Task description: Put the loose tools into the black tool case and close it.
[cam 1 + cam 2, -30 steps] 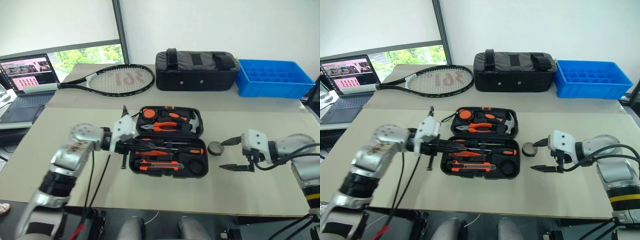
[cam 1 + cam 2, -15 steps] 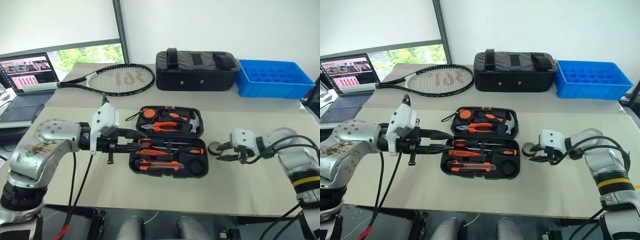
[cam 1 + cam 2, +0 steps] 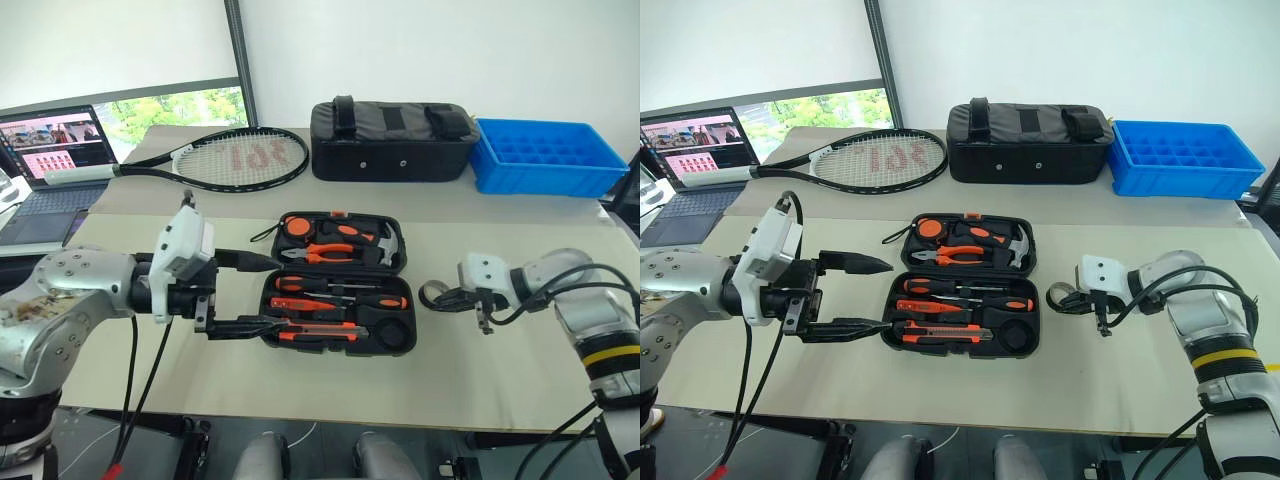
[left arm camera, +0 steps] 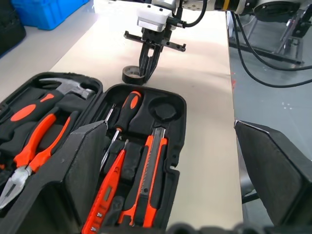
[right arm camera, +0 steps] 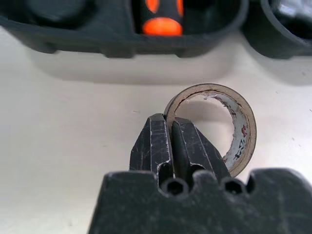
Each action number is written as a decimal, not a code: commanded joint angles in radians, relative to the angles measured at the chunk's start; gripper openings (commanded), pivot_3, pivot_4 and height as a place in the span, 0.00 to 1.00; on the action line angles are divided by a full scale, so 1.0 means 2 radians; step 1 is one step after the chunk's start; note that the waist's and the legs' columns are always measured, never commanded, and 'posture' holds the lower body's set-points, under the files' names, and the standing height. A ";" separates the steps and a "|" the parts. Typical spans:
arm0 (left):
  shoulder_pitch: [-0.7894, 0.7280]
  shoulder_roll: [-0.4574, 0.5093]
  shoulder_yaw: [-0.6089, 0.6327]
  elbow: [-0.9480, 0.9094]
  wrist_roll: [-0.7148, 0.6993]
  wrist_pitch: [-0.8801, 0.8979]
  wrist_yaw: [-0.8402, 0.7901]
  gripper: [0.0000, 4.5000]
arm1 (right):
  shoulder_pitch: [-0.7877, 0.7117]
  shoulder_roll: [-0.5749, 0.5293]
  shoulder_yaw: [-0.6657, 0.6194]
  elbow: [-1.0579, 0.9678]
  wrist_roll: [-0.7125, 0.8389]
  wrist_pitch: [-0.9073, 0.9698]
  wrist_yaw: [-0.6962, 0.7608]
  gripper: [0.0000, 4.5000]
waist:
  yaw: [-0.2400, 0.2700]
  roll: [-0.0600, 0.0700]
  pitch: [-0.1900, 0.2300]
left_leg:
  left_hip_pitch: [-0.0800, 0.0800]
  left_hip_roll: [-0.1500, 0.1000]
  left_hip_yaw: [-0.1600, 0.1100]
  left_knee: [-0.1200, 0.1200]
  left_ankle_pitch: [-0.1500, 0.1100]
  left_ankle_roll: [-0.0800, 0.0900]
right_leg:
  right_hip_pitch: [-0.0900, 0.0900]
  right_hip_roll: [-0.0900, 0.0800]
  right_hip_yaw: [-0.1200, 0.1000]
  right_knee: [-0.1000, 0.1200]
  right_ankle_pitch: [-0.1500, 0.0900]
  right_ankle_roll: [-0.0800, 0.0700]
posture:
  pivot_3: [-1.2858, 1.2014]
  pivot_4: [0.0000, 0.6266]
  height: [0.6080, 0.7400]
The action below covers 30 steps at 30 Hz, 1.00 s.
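Note:
The black tool case (image 3: 403, 260) lies open in the middle of the table. Pliers (image 3: 322, 252) and a hammer (image 3: 388, 238) sit in its far half. A black-and-orange screwdriver (image 3: 372, 300), a slim orange tester screwdriver (image 4: 108, 187) and an orange utility knife (image 3: 312, 335) lie in its near half, beside a round bare slot (image 3: 391, 328). My left gripper (image 3: 268, 294) hangs open at the case's left edge, holding nothing. Right of the case, the small black tape roll (image 5: 241, 127) rests on the table. My right gripper (image 5: 168, 126) is shut on its wall, also seen as the right gripper (image 4: 146, 72) at the tape roll (image 4: 130, 74).
A black tennis racket (image 3: 232, 158) lies at the back left, with a laptop (image 3: 52, 150) further left. A black fabric bag (image 3: 392, 142) and a blue crate (image 3: 548, 156) stand along the back. A table seam runs between them and the case.
My left gripper has opened wide and drawn back to the left, off the tools in the case. My right gripper has closed on the tape roll's wall.

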State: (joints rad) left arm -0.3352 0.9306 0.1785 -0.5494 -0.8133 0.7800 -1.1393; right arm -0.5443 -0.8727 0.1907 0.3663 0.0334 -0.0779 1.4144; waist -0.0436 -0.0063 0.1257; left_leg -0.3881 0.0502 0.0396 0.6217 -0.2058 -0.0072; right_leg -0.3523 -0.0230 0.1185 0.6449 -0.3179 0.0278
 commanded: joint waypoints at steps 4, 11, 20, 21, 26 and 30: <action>-0.002 0.026 0.000 -0.001 -0.009 -0.011 -0.026 0.99 | 0.025 -0.024 0.001 -0.234 0.079 0.139 0.038 0.00 | 0.001 0.000 0.000 | 0.000 0.000 0.000 -0.001 0.000 0.000 | 0.000 0.000 0.000 0.000 0.000 0.000 | 0.52 0.24 0.76; -0.012 0.032 -0.012 0.008 -0.004 -0.018 -0.038 0.99 | 0.058 -0.019 0.050 -0.302 0.045 0.168 0.011 0.00 | 0.004 0.000 0.000 | 0.000 0.000 0.000 -0.002 0.000 0.000 | 0.000 0.000 0.000 -0.001 -0.001 0.001 | 0.52 0.24 0.76; -0.007 0.036 -0.011 0.017 0.004 -0.025 -0.044 1.00 | 0.048 -0.009 0.047 -0.326 0.062 0.194 0.003 0.56 | 0.002 -0.001 0.000 | 0.000 0.000 0.000 -0.002 0.000 0.000 | -0.001 0.000 0.000 -0.001 -0.001 0.001 | 0.52 0.24 0.76; -0.006 0.036 -0.011 0.020 0.007 -0.027 -0.044 1.00 | 0.045 -0.011 0.045 -0.325 0.064 0.196 0.003 0.65 | 0.002 -0.001 0.000 | 0.000 0.000 0.000 -0.002 0.000 0.000 | -0.001 0.000 0.000 -0.001 -0.001 0.001 | 0.52 0.24 0.76; -0.004 -0.003 -0.010 0.078 0.035 -0.058 -0.011 1.00 | 0.012 0.000 0.003 -0.272 0.087 0.215 -0.026 0.99 | 0.002 -0.001 0.000 | 0.000 0.000 0.000 -0.002 0.000 0.000 | -0.001 0.000 0.000 0.000 -0.001 0.001 | 0.52 0.24 0.76; -0.023 -0.050 -0.036 0.184 0.080 -0.071 0.028 1.00 | -0.044 0.051 -0.046 -0.134 0.107 0.268 -0.100 0.99 | 0.001 -0.002 0.000 | 0.001 0.000 0.000 -0.002 0.000 0.000 | 0.000 0.000 0.000 0.000 0.000 -0.001 | 0.52 0.24 0.76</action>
State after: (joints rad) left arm -0.3523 0.8553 0.1233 -0.2702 -0.6889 0.6541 -1.1202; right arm -0.5850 -0.7963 0.1649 -0.0091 0.2206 0.4006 1.2904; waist -0.0409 -0.0101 0.1267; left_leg -0.3854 0.0504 0.0396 0.6178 -0.2057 -0.0073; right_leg -0.3523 -0.0227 0.1180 0.6445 -0.3181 0.0263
